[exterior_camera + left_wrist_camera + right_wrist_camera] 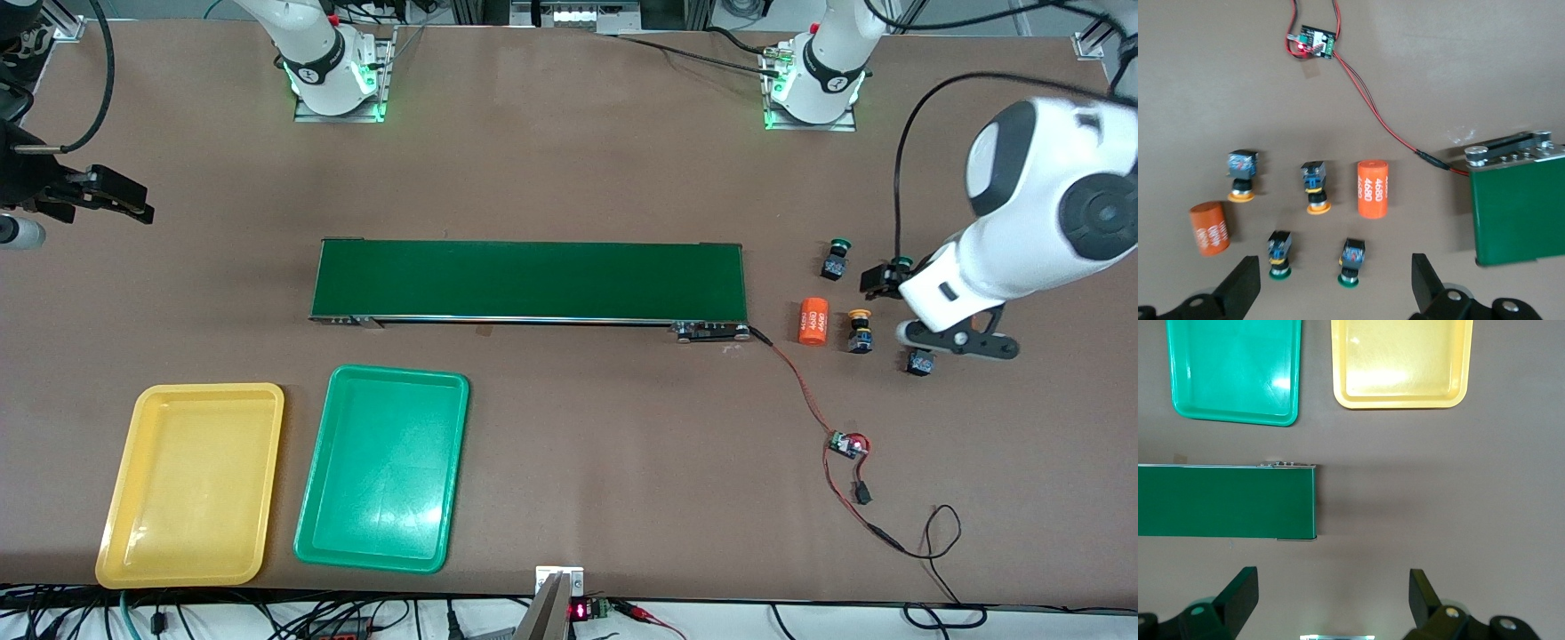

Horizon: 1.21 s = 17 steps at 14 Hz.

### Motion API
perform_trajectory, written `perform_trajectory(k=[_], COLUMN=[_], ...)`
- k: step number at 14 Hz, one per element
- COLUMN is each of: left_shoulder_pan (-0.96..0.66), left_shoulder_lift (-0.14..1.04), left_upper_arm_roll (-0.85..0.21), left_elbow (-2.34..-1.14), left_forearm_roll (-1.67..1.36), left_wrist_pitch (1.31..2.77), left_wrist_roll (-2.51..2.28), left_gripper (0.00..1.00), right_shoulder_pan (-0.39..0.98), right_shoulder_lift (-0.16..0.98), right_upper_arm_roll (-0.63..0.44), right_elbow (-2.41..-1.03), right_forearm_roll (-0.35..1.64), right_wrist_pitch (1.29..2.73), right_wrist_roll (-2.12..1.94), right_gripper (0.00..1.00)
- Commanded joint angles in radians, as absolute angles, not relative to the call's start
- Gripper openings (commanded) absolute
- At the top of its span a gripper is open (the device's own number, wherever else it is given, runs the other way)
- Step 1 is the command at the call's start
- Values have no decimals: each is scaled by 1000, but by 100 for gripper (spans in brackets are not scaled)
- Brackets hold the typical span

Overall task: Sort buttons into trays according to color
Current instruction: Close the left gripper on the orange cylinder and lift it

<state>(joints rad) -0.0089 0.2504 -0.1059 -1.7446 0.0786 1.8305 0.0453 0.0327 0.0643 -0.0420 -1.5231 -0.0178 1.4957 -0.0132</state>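
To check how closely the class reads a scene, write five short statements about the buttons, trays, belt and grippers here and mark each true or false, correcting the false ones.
1. Both trays hold buttons. False: the yellow tray and the green tray have nothing in them.
2. The left gripper is open above the buttons. True.
3. Four buttons lie on the table, two yellow-capped and two green-capped. True.
4. The buttons lie on the conveyor belt. False: they lie on the table off the belt's end, toward the left arm's end of the table.
5. The right gripper is shut on a button. False: it is open and holds nothing, above bare table near the belt's other end.
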Motion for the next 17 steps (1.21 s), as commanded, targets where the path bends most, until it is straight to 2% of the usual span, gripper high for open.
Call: perform_trajectory(k=[1, 7, 12, 15, 16, 17], left_shoulder_pan=[-2, 12, 15, 38, 37, 34], left_shoulder_lift=[219, 255, 382, 406, 413, 414], left_upper_arm_roll=[-107, -107, -106, -110, -117, -118], left_elbow=[-1928, -2235, -2246, -2261, -2261, -2263], left_forearm_roll=[77, 81, 81, 83, 83, 83], left_wrist_pitch=[2018, 2532, 2695, 2698, 2698, 2694], left_wrist_roll=[63, 64, 75, 75, 75, 74], left_gripper=[100, 100, 100, 100, 98, 81], right_shoulder_pan=[34, 28, 26, 26, 26, 26], right_shoulder_lift=[69, 77, 78, 78, 80, 83], right_upper_arm_roll=[-41, -43, -44, -45, -44, -44], right_elbow=[-1508, -1508, -1509, -1509, -1509, -1509], right_forearm_roll=[-29, -31, -31, -31, -32, -32], right_wrist_pitch=[1496, 1497, 1506, 1509, 1509, 1511], right_wrist_roll=[-2, -12, -14, -12, -12, -14], right_gripper=[100, 100, 100, 100, 100, 100])
